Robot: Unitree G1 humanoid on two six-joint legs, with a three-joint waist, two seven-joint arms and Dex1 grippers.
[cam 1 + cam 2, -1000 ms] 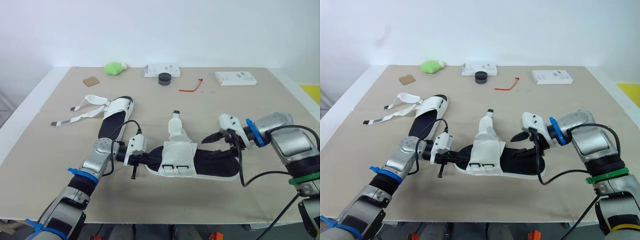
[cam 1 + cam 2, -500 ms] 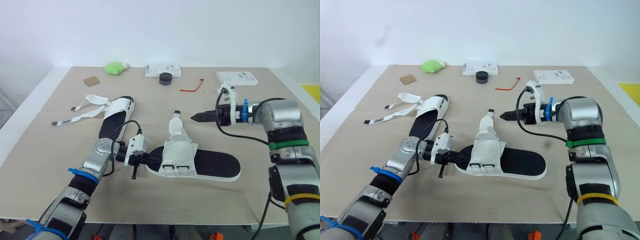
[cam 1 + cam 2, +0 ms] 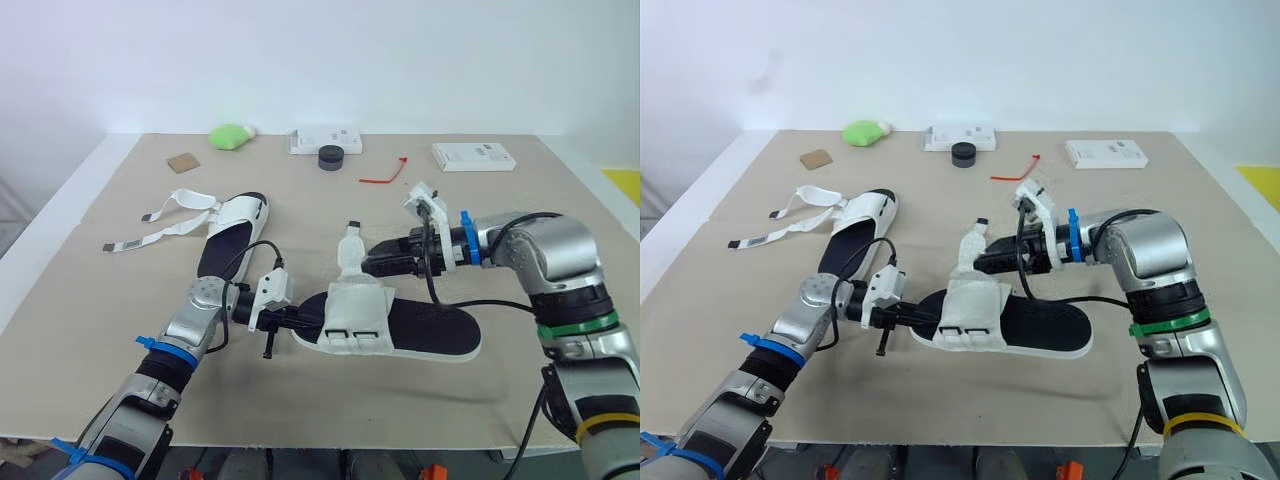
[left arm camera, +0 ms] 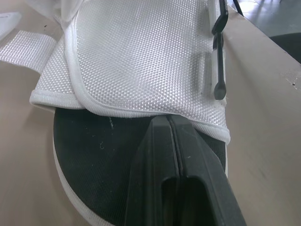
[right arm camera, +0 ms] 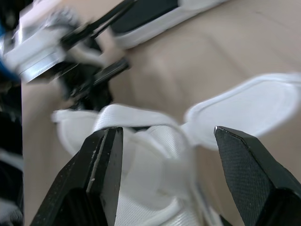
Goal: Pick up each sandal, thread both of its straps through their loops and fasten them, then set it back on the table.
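While the left gripper (image 3: 308, 322), fingers pressed together, touches the toe of the near sandal (image 3: 432, 330), the right gripper (image 3: 367, 265) stretches across, spread wide, beside its raised strap (image 3: 349, 250). Two sandals: the second sandal (image 3: 232, 228) lies beyond the left gripper.

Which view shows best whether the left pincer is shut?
The left wrist view: the left pincer shows its fingers pressed together over the sandal. The other views show it small, at the sandal's end.

Head stereo pair looked forward and down over the whole table (image 3: 520, 205). Both wrist cams sat super close, pointing at the front sandal (image 4: 141, 52) upper from opposite sides.
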